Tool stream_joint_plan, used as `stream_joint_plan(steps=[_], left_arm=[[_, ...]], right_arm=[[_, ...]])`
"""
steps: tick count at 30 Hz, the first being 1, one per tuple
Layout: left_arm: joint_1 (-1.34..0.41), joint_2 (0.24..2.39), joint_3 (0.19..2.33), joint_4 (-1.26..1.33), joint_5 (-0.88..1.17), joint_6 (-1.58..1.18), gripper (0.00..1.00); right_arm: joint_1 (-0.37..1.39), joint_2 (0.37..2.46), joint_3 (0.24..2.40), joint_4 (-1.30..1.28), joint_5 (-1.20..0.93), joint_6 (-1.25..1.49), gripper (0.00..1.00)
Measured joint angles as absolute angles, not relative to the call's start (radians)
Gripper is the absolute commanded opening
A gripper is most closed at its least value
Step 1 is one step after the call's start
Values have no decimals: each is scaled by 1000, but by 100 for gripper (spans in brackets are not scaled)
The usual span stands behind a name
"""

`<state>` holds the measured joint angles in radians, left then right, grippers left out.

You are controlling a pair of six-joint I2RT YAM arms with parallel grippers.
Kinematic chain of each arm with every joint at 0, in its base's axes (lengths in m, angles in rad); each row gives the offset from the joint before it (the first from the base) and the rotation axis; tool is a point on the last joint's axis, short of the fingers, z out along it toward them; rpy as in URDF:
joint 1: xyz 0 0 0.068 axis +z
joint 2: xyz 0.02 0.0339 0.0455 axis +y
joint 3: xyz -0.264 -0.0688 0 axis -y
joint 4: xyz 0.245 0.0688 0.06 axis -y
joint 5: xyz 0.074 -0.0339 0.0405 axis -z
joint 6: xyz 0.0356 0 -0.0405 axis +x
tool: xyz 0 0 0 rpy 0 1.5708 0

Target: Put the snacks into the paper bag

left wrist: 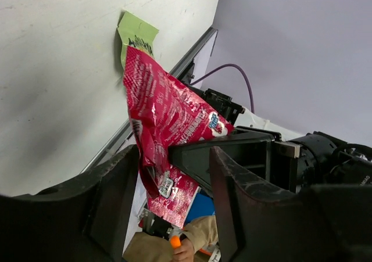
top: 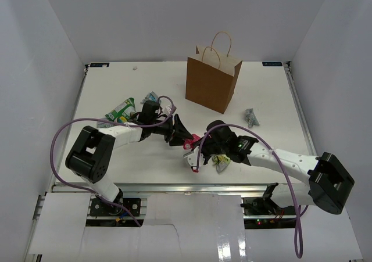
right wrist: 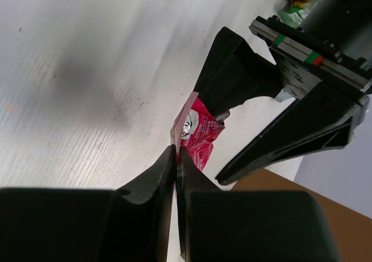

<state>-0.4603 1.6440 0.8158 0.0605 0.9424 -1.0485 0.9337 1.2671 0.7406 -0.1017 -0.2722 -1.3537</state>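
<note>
One red snack packet (right wrist: pixel 199 131) hangs between both claws over the near middle of the table (top: pixel 267 99), well apart from the paper bag (top: pixel 210 82) farther back. We note the right gripper (right wrist: pixel 176 157) pinched tight on its edge; the left gripper (left wrist: pixel 174 163) stands part-open around it.

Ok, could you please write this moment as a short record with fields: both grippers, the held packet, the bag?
right gripper: shut on red crinkly foil snack packet
left gripper: open, fingers either side of that packet
brown kraft paper bag: upright, apart from both arms
silver-grey foil packet: lying right of the bag
</note>
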Motion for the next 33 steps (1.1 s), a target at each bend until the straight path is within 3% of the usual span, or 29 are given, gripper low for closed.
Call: stream_joint_plan(steps=[6,12,18,26,33], left_arm=[[-435,1628,881,-14,928,-1016,72],[-284,1521,1016,-205,821,-894,73],[-169,1341,1097,-367,587,-724,73],[-175,1120,1029,-475,369,-553,77],[-175,1023,945,-525,273,-496,77]], right_arm=[[873,1262,773,-127,-360,-1203,8],[730,1190,836,-150,-565,-942,8],[550,1127,965,-98,-704,-552,8],[231,1218,1342,74,-520,57,8],[204,1390,1486,135,-393,182,8]])
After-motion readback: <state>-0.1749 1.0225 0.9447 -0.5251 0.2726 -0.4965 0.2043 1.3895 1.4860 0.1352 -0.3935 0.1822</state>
